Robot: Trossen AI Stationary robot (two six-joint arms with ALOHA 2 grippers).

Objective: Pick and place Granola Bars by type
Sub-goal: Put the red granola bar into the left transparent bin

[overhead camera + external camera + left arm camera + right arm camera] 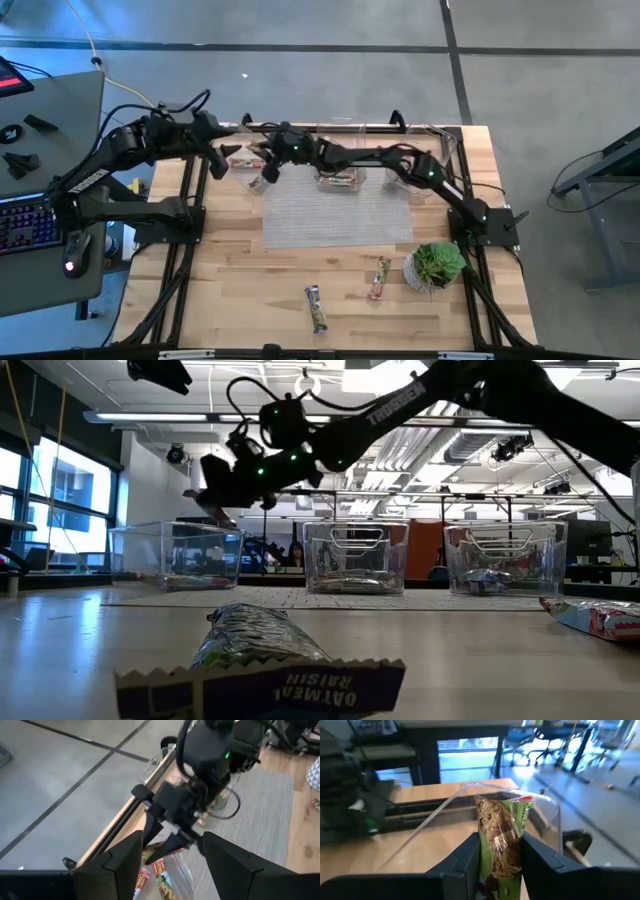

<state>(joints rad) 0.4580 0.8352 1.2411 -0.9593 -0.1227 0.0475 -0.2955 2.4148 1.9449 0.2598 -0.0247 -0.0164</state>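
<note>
While low view hides grip, right tool (pixel 501 865) clamps green bar (pixel 502 840); left tool (pixel 170 862) wide.

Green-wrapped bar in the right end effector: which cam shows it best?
Right wrist view: the green-wrapped bar stands in the lower middle of the frame, clamped between the right end effector fingers. The high view gives a speck, the low view a sliver, the left wrist view its tip.

Two black jointed arms (pixel 350 155), looped black cables, green indicator lights, white TROSSEN lettering
</note>
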